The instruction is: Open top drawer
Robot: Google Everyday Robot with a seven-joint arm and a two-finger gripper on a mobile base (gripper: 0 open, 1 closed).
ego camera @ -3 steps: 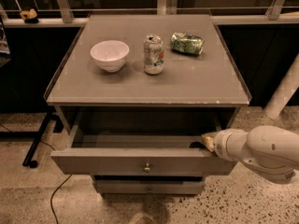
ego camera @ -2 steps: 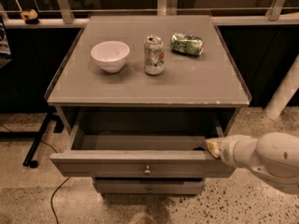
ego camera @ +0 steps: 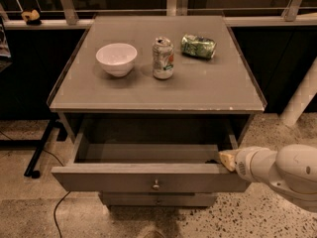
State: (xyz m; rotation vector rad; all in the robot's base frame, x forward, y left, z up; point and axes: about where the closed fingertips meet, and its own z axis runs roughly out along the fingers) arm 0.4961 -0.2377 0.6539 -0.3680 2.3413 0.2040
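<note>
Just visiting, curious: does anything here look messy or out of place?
The green can lies crumpled on its side at the back right of the table, unlike the upright can beside it. The top drawer is open, gripper at its right front corner.

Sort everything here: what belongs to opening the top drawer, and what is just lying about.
Job: top drawer, pulled out; its knob; pincer at the drawer's right front corner.

Lying about: white bowl, upright can and green can on its side, all on the tabletop.
</note>
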